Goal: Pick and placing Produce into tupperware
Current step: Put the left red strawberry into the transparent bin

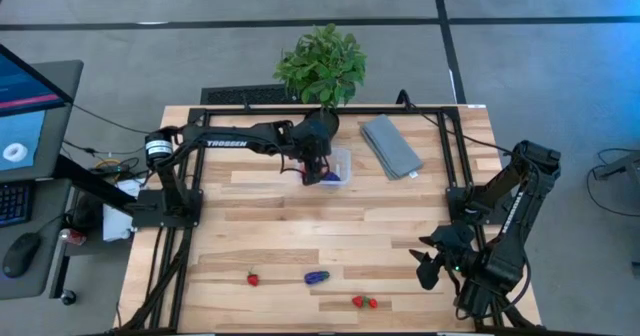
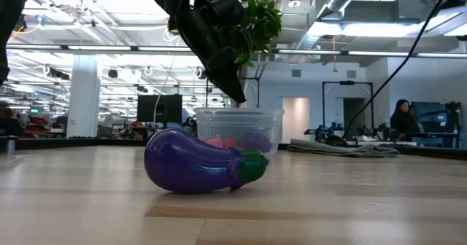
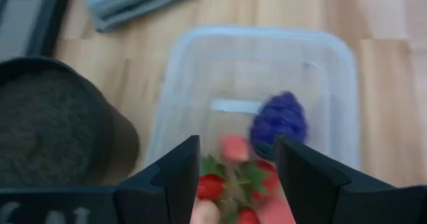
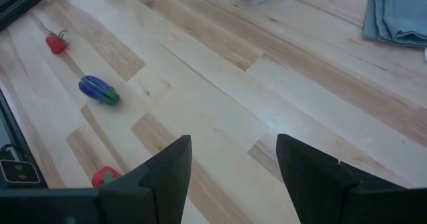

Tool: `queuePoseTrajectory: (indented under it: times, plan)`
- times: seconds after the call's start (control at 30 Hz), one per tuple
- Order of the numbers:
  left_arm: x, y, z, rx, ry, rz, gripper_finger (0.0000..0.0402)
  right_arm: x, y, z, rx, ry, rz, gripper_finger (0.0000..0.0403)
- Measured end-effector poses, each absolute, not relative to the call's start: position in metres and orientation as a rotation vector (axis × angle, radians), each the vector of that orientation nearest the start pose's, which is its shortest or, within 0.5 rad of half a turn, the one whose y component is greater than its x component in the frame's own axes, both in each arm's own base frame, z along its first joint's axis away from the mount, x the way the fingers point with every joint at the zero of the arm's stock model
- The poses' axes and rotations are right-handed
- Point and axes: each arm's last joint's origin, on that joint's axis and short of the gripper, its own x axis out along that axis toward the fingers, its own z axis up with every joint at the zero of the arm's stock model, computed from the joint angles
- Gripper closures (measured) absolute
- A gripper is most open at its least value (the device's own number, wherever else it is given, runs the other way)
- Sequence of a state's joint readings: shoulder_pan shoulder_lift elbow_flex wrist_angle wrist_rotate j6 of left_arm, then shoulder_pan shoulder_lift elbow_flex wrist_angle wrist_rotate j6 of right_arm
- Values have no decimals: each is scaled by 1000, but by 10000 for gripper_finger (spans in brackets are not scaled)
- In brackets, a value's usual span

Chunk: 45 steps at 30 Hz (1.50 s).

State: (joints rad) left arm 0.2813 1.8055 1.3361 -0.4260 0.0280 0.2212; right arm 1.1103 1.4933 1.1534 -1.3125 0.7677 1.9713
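The clear tupperware (image 1: 340, 166) stands at the table's far middle, beside the plant pot. In it lie red strawberries (image 3: 217, 184), a pinkish piece (image 3: 235, 147) and a purple grape bunch (image 3: 280, 121). My left gripper (image 3: 237, 157) hangs open just above the tub's near end (image 2: 237, 92), slanting down, with nothing between its fingers. Loose produce lies near the front edge: a strawberry (image 1: 253, 277), a purple eggplant (image 1: 317, 276) and a pair of strawberries (image 1: 365, 301). My right gripper (image 1: 432, 261) waits open above the near right of the table.
A leafy plant in a black pot (image 1: 322, 66) stands just behind the tub. A folded grey cloth (image 1: 390, 144) lies to the tub's right. Bare wood stretches between the tub and the loose produce. A black frame (image 1: 460, 166) borders the table.
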Motion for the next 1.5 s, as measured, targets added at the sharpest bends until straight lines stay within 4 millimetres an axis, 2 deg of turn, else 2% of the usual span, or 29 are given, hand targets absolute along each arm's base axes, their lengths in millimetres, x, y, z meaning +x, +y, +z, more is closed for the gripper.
queuePoseTrajectory:
  times: [0.1, 0.27, 0.57, 0.73, 0.97, 1.2, 1.5]
  plan:
    - [366, 102, 237, 47, 909, 91, 219, 126, 209, 253, 469, 707, -626, 159]
    - [341, 85, 260, 44, 987, 33, 219, 125, 206, 254, 440, 688, -632, 159]
    - [293, 40, 315, 69, 973, -39, 219, 136, 194, 255, 383, 620, -688, 159]
    - [267, 17, 335, 60, 978, -15, 219, 142, 187, 250, 375, 607, -729, 159]
    - [231, -12, 351, 32, 1011, 56, 219, 148, 180, 247, 333, 551, -744, 159]
    - [203, -43, 362, 22, 967, 125, 219, 148, 177, 240, 311, 516, -746, 159]
    - [174, -84, 359, 16, 933, 240, 219, 147, 175, 238, 286, 498, -744, 159]
